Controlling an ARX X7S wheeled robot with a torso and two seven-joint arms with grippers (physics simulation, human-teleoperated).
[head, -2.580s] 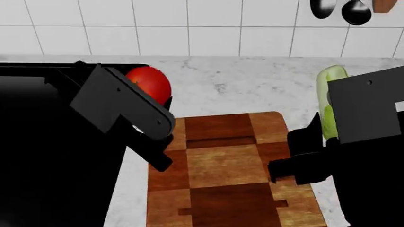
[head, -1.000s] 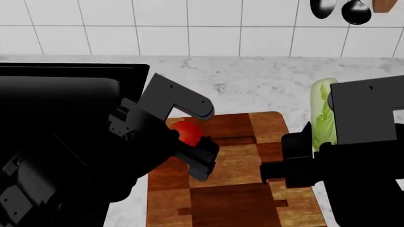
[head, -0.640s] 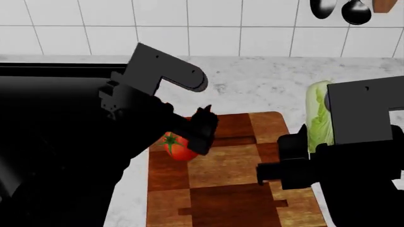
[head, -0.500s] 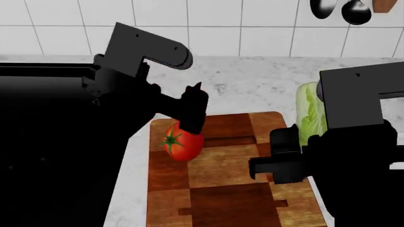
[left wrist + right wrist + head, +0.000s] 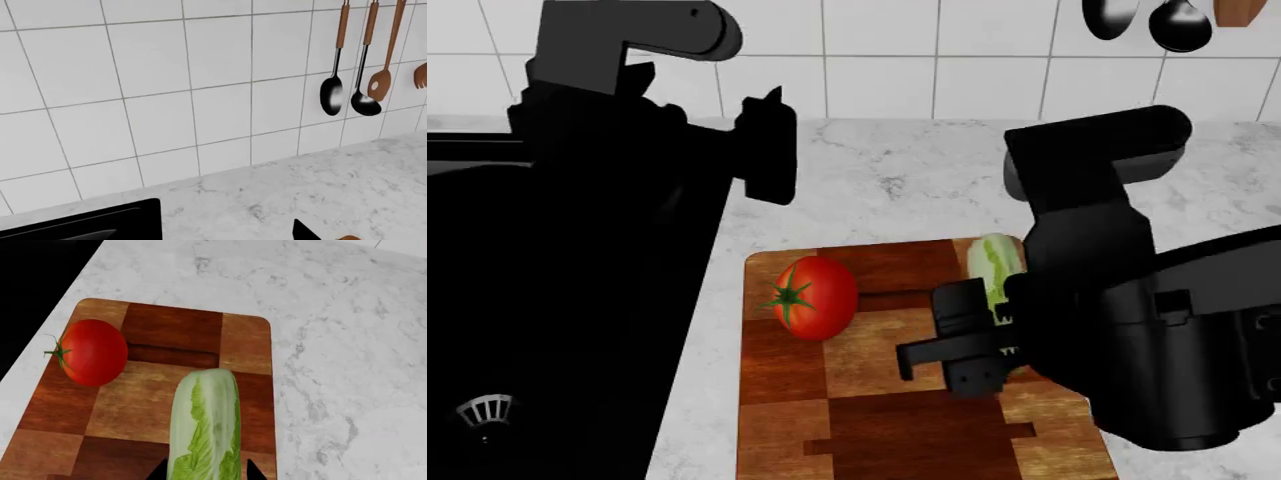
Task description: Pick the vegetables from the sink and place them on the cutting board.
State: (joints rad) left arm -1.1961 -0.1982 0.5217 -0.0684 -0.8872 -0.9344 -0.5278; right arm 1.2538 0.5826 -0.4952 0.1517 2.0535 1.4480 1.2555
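Observation:
The red tomato (image 5: 814, 297) lies on its side on the left part of the checkered cutting board (image 5: 881, 420), free of any gripper. It also shows in the right wrist view (image 5: 93, 352). My left gripper (image 5: 767, 150) is open and empty, raised above the counter behind the board; only one fingertip (image 5: 303, 232) shows in the left wrist view. My right gripper (image 5: 205, 471) is shut on the napa cabbage (image 5: 207, 420) and holds it over the right part of the board (image 5: 173, 330). The cabbage (image 5: 993, 262) is partly hidden by the right arm. The black sink (image 5: 561, 350) is at the left.
A silver drain grate (image 5: 483, 410) sits in the sink basin. The marble counter (image 5: 894, 180) runs behind and to the right of the board. Ladles and spoons (image 5: 347, 95) hang on the white tiled wall, also at the head view's top right (image 5: 1174, 25).
My left gripper let go of the tomato on the board and rose up and back. My right arm carried the cabbage leftwards, from beside the board to over its right part.

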